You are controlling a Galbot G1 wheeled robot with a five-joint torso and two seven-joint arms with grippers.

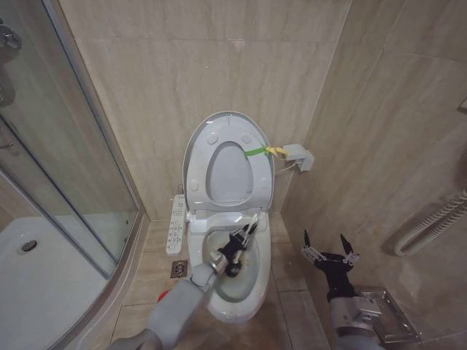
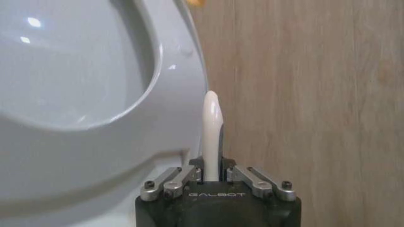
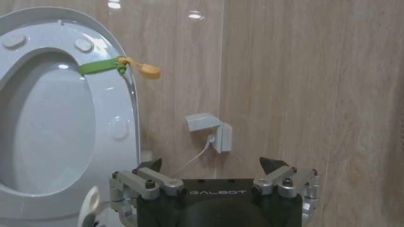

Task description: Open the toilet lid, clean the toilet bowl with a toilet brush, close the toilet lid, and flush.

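Note:
The toilet lid (image 1: 221,126) stands raised against the back wall, with the ring seat (image 1: 257,175) up against it. A green-and-yellow strap (image 1: 259,151) hangs from its edge. My left gripper (image 1: 239,248) is down inside the toilet bowl (image 1: 235,286), shut on the thin white handle of the toilet brush (image 2: 213,132). The handle points up toward the raised lid (image 2: 63,71). The brush head is visible below the gripper. My right gripper (image 1: 330,251) hovers open to the right of the bowl, holding nothing. It faces the wall beside the lid (image 3: 113,123).
A long white button panel (image 1: 176,224) runs along the bowl's left side, above a floor drain (image 1: 179,268). A glass shower door (image 1: 69,153) and white shower tray (image 1: 36,277) stand at left. A wall box with cable (image 1: 299,157) sits right of the lid. A metal rack (image 1: 390,317) lies at the right.

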